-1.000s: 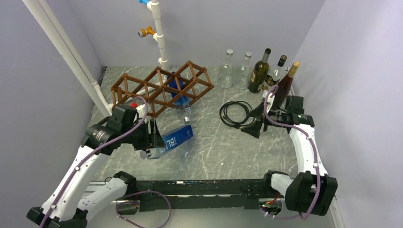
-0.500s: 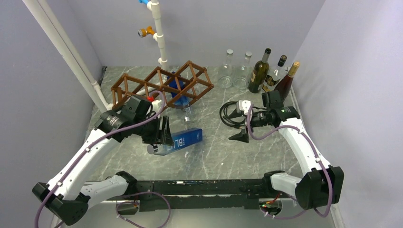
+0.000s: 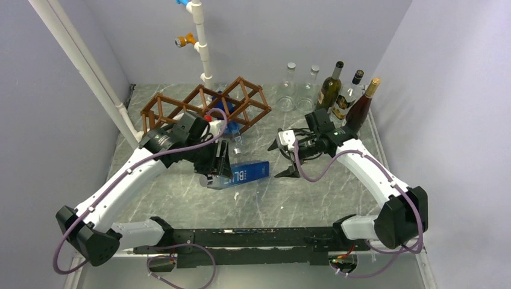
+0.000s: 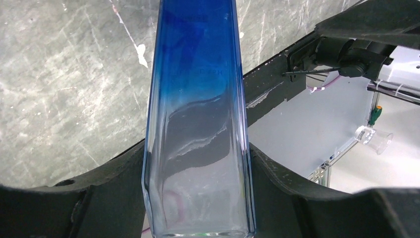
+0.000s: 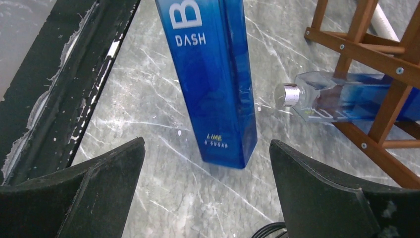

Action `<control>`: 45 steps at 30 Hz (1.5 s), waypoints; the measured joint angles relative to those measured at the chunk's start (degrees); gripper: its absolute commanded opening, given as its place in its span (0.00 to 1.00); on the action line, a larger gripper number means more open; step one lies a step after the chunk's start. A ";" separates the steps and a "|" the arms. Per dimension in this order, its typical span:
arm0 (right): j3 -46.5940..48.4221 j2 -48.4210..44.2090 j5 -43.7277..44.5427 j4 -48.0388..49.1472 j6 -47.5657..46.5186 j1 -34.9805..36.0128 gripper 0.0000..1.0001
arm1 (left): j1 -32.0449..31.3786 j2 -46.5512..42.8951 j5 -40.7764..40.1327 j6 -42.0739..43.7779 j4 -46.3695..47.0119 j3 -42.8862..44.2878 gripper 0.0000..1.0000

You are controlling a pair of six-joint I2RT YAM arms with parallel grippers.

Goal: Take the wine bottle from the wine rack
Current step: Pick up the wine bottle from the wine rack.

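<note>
The brown wooden wine rack (image 3: 181, 114) stands at the back left, and part of it shows in the right wrist view (image 5: 366, 51). A blue bottle (image 3: 226, 118) still lies in one cell, its capped neck (image 5: 289, 94) poking out. My left gripper (image 3: 218, 171) is shut on a square blue "BLU DASH" bottle (image 3: 242, 175), held roughly level and well above the table in front of the rack. It fills the left wrist view (image 4: 198, 124) between the jaws (image 4: 198, 198). My right gripper (image 3: 281, 159) is open and empty. It faces the base end of the held bottle (image 5: 213, 84), a short gap away (image 5: 205, 198).
Two clear glass bottles (image 3: 288, 84) and three dark wine bottles (image 3: 330, 87) stand at the back right. A black cable coil (image 3: 299, 143) lies under my right arm. A white pipe (image 3: 202, 42) rises behind the rack. The black front rail (image 5: 74, 89) runs along the table's near edge.
My left arm has carried the square blue bottle to the right, toward the table's middle. My right arm has swung left from the dark bottles toward it, jaws open.
</note>
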 measured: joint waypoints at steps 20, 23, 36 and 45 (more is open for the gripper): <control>0.63 4.24 11.43 7.23 2.01 12.85 1.00 | -3.13 8.48 3.65 -7.39 11.45 0.33 0.00; 0.63 4.28 13.31 8.11 2.56 14.03 1.00 | -3.13 8.55 4.13 -9.18 13.11 0.31 0.00; -0.57 3.93 18.93 15.30 9.86 14.99 0.63 | -2.78 9.14 7.28 -15.85 20.94 -1.38 0.00; -2.84 2.60 18.78 15.74 6.51 15.19 0.04 | -2.45 9.31 9.05 -18.95 22.67 -3.39 0.12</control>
